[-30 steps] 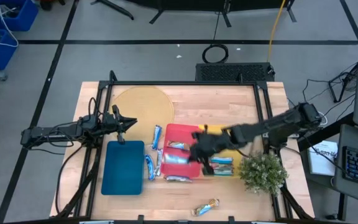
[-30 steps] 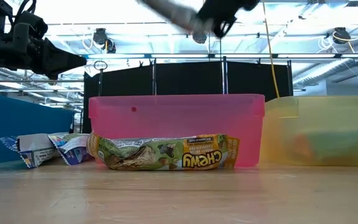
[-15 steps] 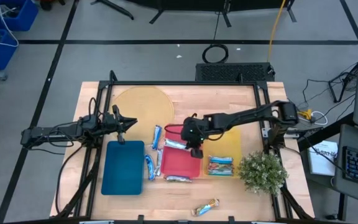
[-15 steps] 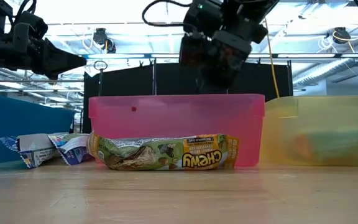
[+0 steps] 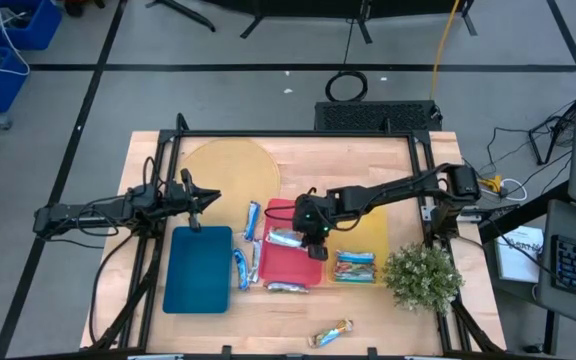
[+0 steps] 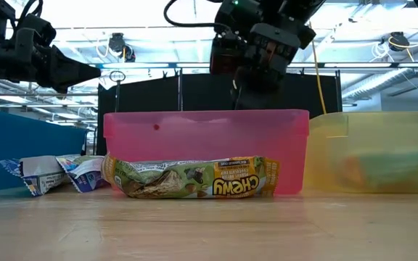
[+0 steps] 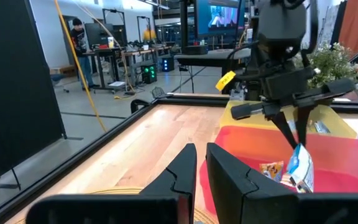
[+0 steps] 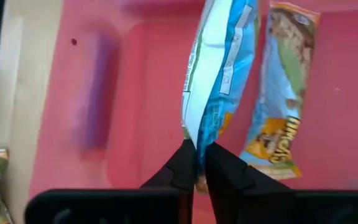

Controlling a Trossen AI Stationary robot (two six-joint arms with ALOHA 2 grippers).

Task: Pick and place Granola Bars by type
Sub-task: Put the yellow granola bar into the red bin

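1. High view: right gripper (image 5: 313,228) hangs over my red tray (image 5: 298,262); left gripper (image 5: 200,200) waits beside the blue tray (image 5: 198,268).
2. Right wrist view: fingers clenched on a light-blue bar (image 8: 219,65) above the tray floor.
3. Left wrist view: its own jaws look closed, empty. I'd release next.

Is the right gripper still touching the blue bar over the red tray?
Touching. In the right wrist view the right gripper has both fingertips pinched on the end of the blue bar, which hangs over the red tray.
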